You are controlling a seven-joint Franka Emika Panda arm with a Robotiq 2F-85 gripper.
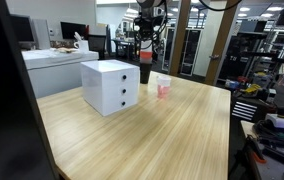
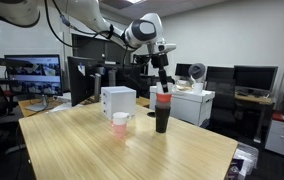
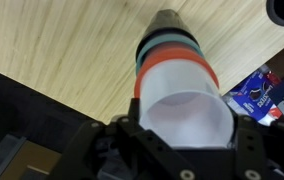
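Note:
My gripper [image 3: 182,138] is shut on the rim of a white cup [image 3: 187,112], with a finger on each side. The white cup sits nested in a red cup on top of a black cup [image 3: 168,25]. In both exterior views the gripper [image 2: 162,78] [image 1: 147,48] hangs at a slight tilt over this cup stack [image 2: 162,112] [image 1: 145,72] near the far edge of the wooden table [image 2: 142,150]. The stack's base seems to touch the table top.
A white drawer box [image 1: 110,86] [image 2: 118,100] stands on the table. A small pink cup [image 1: 163,88] [image 2: 120,122] stands beside it. Desks, monitors [image 2: 32,72] and shelving surround the table. Blue items [image 3: 260,92] lie below the table edge.

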